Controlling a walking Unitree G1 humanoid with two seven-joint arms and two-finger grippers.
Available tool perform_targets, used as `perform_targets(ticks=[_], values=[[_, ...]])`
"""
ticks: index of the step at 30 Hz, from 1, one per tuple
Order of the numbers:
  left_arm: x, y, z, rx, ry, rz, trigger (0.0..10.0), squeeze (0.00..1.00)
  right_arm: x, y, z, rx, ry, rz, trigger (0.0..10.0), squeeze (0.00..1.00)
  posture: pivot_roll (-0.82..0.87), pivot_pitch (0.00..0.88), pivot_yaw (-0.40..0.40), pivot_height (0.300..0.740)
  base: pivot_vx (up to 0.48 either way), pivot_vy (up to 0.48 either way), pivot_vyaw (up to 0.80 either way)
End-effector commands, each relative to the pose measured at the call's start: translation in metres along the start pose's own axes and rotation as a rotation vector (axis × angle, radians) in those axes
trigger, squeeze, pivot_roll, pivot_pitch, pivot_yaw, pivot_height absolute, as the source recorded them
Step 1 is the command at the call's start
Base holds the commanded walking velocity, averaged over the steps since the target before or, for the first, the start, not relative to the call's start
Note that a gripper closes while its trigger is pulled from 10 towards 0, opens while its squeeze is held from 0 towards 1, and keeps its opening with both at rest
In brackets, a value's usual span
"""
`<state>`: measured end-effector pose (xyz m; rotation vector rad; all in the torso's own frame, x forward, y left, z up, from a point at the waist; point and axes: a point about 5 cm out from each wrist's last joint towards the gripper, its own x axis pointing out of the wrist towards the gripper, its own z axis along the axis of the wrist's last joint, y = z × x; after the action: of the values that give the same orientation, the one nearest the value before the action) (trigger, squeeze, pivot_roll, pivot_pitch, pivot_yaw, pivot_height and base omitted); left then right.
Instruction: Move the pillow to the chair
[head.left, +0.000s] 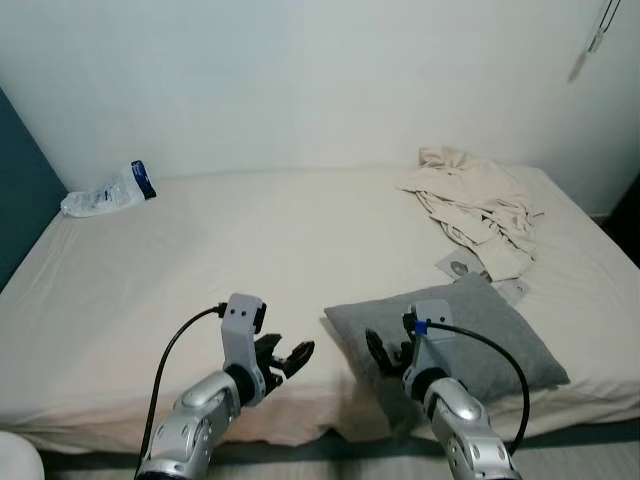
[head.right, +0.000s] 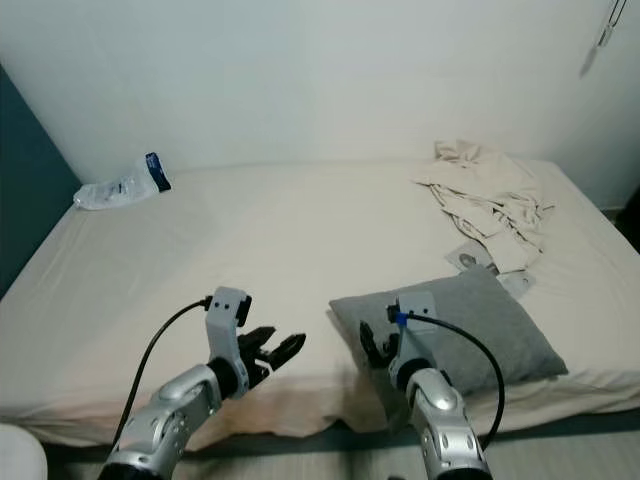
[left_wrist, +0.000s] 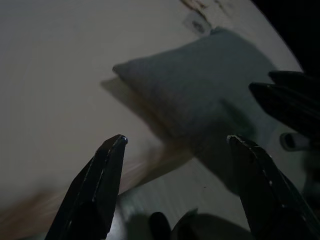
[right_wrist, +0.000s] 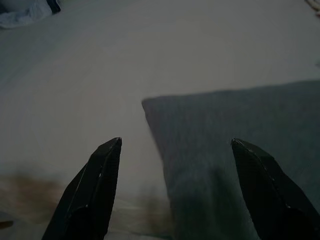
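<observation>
A grey pillow (head.left: 470, 335) lies flat on the near right part of the bed (head.left: 200, 270), close to the front edge. My right gripper (head.left: 385, 355) hovers open just above the pillow's near left corner; in the right wrist view the pillow (right_wrist: 240, 145) lies between and beyond its fingers. My left gripper (head.left: 285, 358) is open over the bed's front edge, a little left of the pillow, pointing toward it. The left wrist view looks at the pillow (left_wrist: 200, 95) past the open fingers (left_wrist: 97, 190).
Crumpled beige cloth (head.left: 475, 205) lies at the far right of the bed. A plastic packet (head.left: 110, 192) rests at the far left by the wall. A small card or disc sleeve (head.left: 460, 266) lies behind the pillow. A dark teal wall (head.left: 18, 190) stands left.
</observation>
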<state>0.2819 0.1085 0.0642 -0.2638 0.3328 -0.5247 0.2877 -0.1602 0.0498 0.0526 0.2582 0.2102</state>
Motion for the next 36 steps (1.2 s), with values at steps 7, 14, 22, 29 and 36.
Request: perform_targets(ticks=[7, 14, 22, 29, 36], values=[[0.0, 0.002, -0.009, 0.079, 0.078, 0.028, 10.0, 0.0, -0.003, 0.002, -0.004, 0.005, 0.001, -0.001, 10.0, 0.0, 0.01, 0.088, 0.056, 0.622, 0.0, 0.0, 0.0], [0.001, -0.002, -0.009, 0.047, 0.081, -0.001, 10.0, 0.0, -0.004, 0.0, 0.0, 0.013, -0.037, -0.01, 10.0, 0.0, 0.01, 0.091, 0.055, 0.602, 0.0, 0.0, 0.0], [0.001, -0.011, -0.009, -0.053, 0.09, -0.089, 10.0, 0.0, -0.008, 0.002, 0.003, 0.017, -0.061, -0.001, 10.0, 0.0, 0.0, 0.098, 0.056, 0.583, 0.0, 0.0, 0.0], [-0.001, -0.021, -0.007, -0.238, 0.094, -0.204, 10.0, 0.0, -0.012, 0.001, 0.007, 0.018, -0.095, -0.007, 10.0, 0.0, 0.0, 0.106, 0.055, 0.56, 0.0, 0.0, 0.0], [-0.001, -0.021, 0.001, -0.43, 0.058, -0.249, 10.0, 0.0, -0.017, 0.004, 0.018, 0.024, -0.148, 0.02, 10.0, 0.0, -0.01, 0.117, 0.051, 0.555, 0.0, 0.0, 0.0]])
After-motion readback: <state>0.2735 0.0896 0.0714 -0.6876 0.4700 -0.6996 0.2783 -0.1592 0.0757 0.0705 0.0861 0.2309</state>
